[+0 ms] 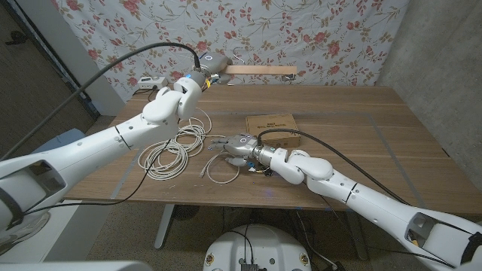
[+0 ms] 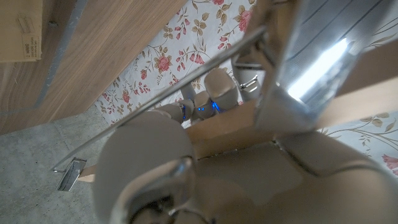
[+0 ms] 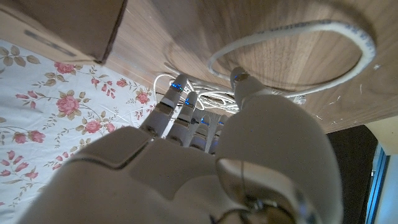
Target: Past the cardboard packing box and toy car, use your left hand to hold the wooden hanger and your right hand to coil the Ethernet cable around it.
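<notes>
Fingers on my left hand are wrapped round the wooden hanger, held up above the surface's far part, long axis level and pointing off to their right, while my right hand's fingers look loosely curled over the Ethernet cable, grip unclear, so I reckon pinching its end comes next.

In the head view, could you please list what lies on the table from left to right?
Coiled white Ethernet cable → right hand → flat brown cardboard packing box.
</notes>
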